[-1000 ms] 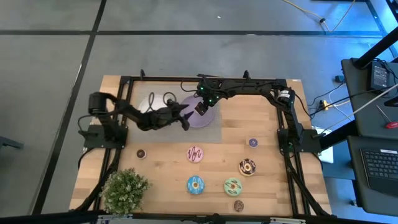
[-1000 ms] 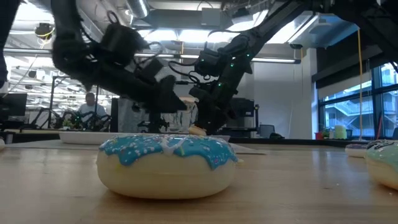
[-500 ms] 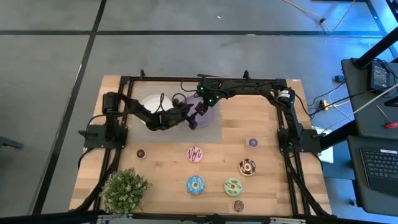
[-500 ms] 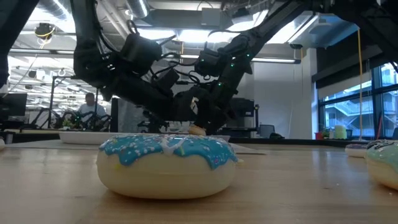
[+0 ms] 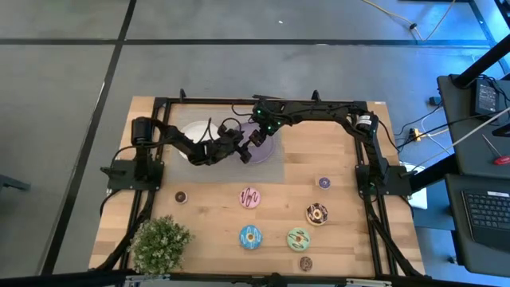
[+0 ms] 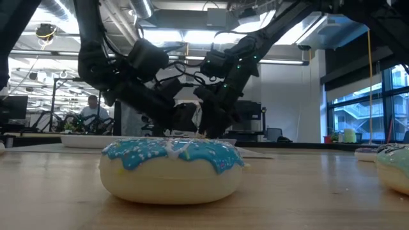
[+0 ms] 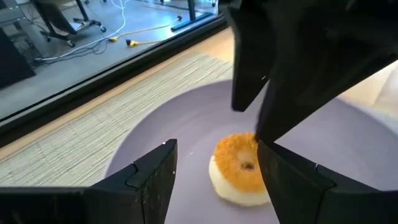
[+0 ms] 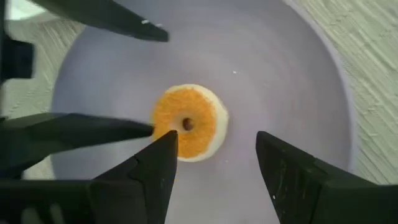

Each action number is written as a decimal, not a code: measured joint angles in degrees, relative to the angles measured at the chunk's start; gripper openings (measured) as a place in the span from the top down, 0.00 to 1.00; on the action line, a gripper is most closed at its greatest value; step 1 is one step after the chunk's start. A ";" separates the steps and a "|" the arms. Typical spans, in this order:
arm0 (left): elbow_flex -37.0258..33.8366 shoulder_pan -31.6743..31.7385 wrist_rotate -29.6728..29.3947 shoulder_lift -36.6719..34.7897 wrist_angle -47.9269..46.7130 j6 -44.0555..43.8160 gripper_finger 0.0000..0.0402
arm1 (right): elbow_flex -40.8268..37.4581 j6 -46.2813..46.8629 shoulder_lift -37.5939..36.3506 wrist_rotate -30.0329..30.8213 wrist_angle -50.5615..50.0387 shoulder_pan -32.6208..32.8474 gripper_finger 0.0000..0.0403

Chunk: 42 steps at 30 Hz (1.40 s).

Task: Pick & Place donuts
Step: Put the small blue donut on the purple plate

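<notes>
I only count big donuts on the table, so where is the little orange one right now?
The orange mini donut lies flat on the lilac plate at the far middle of the table in the high view, between both open end effectors, left and right.

Both end effectors meet over the plate at the back of the counter.
A mini donut (image 8: pixel 188 122) lies on the plate (image 8: pixel 292 93), which rests on a mat (image 5: pixel 275 167). The left end effector (image 5: pixel 245 153) reaches in from the left, the right end effector (image 5: pixel 256 137) from behind, each just above it. Four larger donuts (image 5: pixel 250 197) and other minis (image 5: pixel 181 196) lie toward the front, right of a plant (image 5: pixel 159 243) at the front left corner.
</notes>
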 joint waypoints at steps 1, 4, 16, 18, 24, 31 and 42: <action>0.00 0.19 0.02 0.00 -0.05 -0.01 0.46 | 0.00 0.00 -0.02 -0.49 0.32 -0.13 0.46; 0.00 0.23 -0.03 -0.67 0.40 0.03 0.46 | 0.66 -0.19 -0.02 -0.81 -0.63 -0.57 0.46; -0.15 0.21 0.29 -18.19 -15.01 5.98 0.46 | 6.15 -6.33 -6.00 2.21 -12.14 -1.71 0.46; -0.13 0.21 1.57 -22.88 -21.92 5.91 0.46 | 4.28 -6.35 -8.83 4.00 -13.63 -1.24 0.46; -0.15 0.21 11.37 -34.05 -34.45 2.54 0.46 | -4.23 -4.91 -18.72 3.08 -18.34 1.27 0.46; -0.15 0.14 15.58 -39.06 -34.02 2.86 0.46 | -17.98 7.86 -30.48 7.00 -27.40 5.52 0.46; -0.15 1.09 19.91 -46.92 -33.88 3.43 0.46 | -39.64 34.65 -46.32 6.47 -29.94 16.00 0.46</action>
